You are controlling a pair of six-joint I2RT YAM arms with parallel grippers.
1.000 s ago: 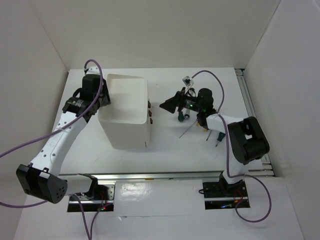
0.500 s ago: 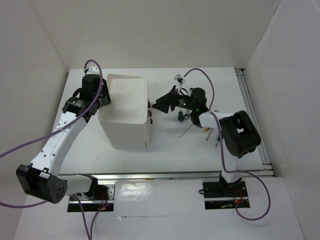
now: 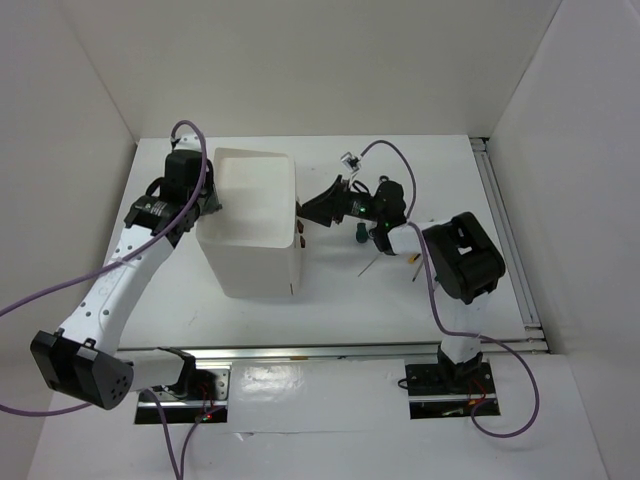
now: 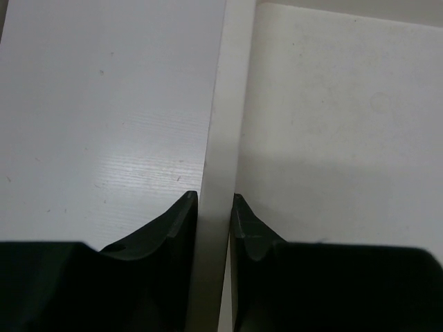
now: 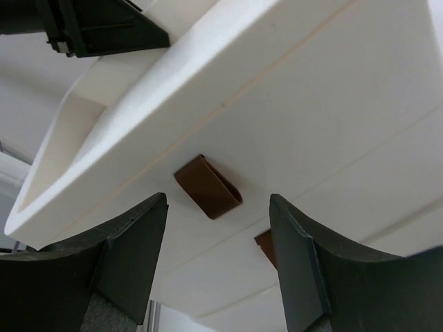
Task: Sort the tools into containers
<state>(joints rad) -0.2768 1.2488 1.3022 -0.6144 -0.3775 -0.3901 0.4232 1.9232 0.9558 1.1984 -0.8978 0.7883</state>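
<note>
The containers are one tall white box [image 3: 250, 240] with an open top bin and drawers on its right face. My left gripper [image 3: 208, 200] is shut on the bin's left wall [image 4: 218, 124], one finger on each side of the rim. My right gripper [image 3: 304, 212] is open and points at the drawer fronts. In the right wrist view a brown drawer handle [image 5: 208, 187] sits just beyond the gap between the fingers, apart from both. A second handle [image 5: 266, 247] shows lower down. The tools lie to the right: a green-handled screwdriver [image 3: 357, 236] and a thin screwdriver [image 3: 372, 262]; others are hidden under the right arm.
A metal rail [image 3: 500, 230] runs along the table's right edge. White walls close the table at the back and both sides. The right arm's purple cable [image 3: 395, 150] arcs above the tools.
My left gripper has closed onto the bin's wall. My right gripper has moved left from above the tools to the drawer fronts, and its jaws have narrowed a little.
</note>
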